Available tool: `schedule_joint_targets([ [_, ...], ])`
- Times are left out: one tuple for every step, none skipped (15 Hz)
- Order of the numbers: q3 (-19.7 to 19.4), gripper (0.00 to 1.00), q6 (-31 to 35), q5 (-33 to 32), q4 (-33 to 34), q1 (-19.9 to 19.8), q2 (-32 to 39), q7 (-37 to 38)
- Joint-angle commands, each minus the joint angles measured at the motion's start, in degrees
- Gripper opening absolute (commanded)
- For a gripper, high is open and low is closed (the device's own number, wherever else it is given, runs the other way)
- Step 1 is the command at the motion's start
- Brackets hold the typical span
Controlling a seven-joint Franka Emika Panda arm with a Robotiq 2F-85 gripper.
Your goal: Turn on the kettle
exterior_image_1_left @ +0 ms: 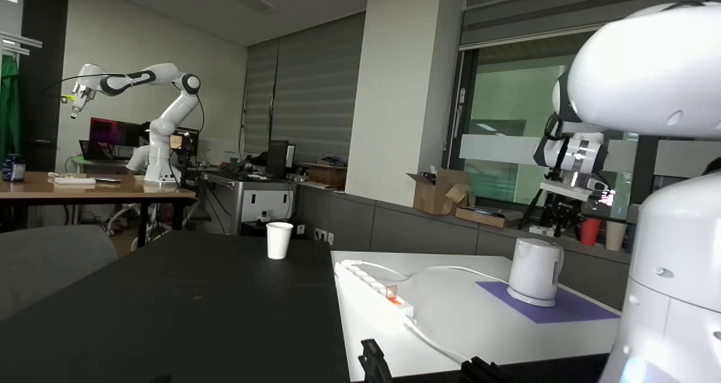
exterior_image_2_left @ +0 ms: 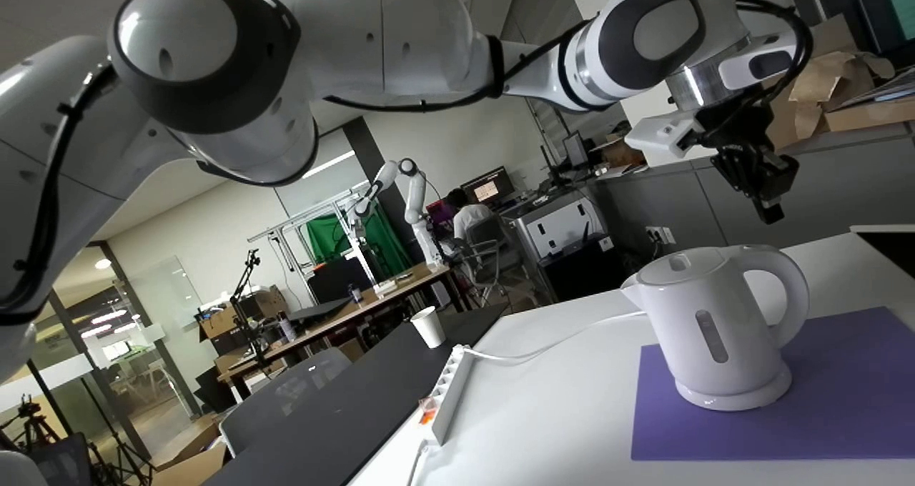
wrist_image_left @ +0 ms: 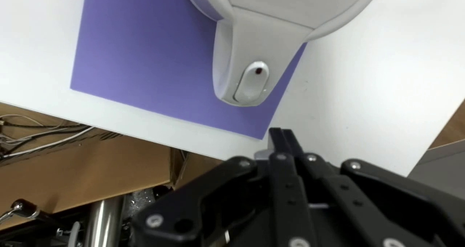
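Observation:
The white kettle [exterior_image_1_left: 532, 270] stands upright on a purple mat in both exterior views; its spout points toward the power strip [exterior_image_2_left: 447, 393] and its handle [exterior_image_2_left: 786, 293] away from it. In the wrist view, only part of the kettle [wrist_image_left: 298, 1] shows. The top of its handle carries an oval white switch [wrist_image_left: 251, 81] with a dark red spot at one end. My gripper [wrist_image_left: 281, 130] is shut with nothing between its fingertips. It hangs above the handle side of the kettle, apart from it; this also shows in an exterior view [exterior_image_2_left: 770, 214].
The purple mat [wrist_image_left: 145, 58] lies near the white table's edge. A white cord runs from the kettle to the power strip, which has an orange switch. A white paper cup [exterior_image_1_left: 279, 241] stands on the black table [exterior_image_1_left: 225, 304]. Cardboard boxes [wrist_image_left: 109, 167] lie beyond the table edge.

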Motion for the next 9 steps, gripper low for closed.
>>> schedule_joint_targets([
  [-2.18, 0.00, -4.68, -3.50, 6.12, 0.85, 3.05, 4.22],
  [-2.43, 0.00, -5.51, -4.04, 6.77, 0.91, 3.36, 4.51],
  [-2.59, 0.00, -6.49, -4.58, 7.45, 0.91, 3.66, 4.71],
  [-2.88, 0.00, -7.45, -5.22, 8.06, 0.98, 3.88, 4.97],
  [-3.16, 0.00, -8.60, -5.93, 8.64, 1.07, 4.13, 5.01],
  [-3.25, 0.00, -9.70, -6.56, 9.20, 1.06, 4.31, 4.92],
  [-3.22, 0.00, -10.67, -6.74, 9.80, 0.94, 4.51, 4.82],
  [-3.09, 0.00, -11.44, -6.97, 10.45, 0.79, 4.77, 4.83],
  [-2.77, 0.00, -12.12, -6.77, 11.09, 0.56, 5.03, 4.67],
])
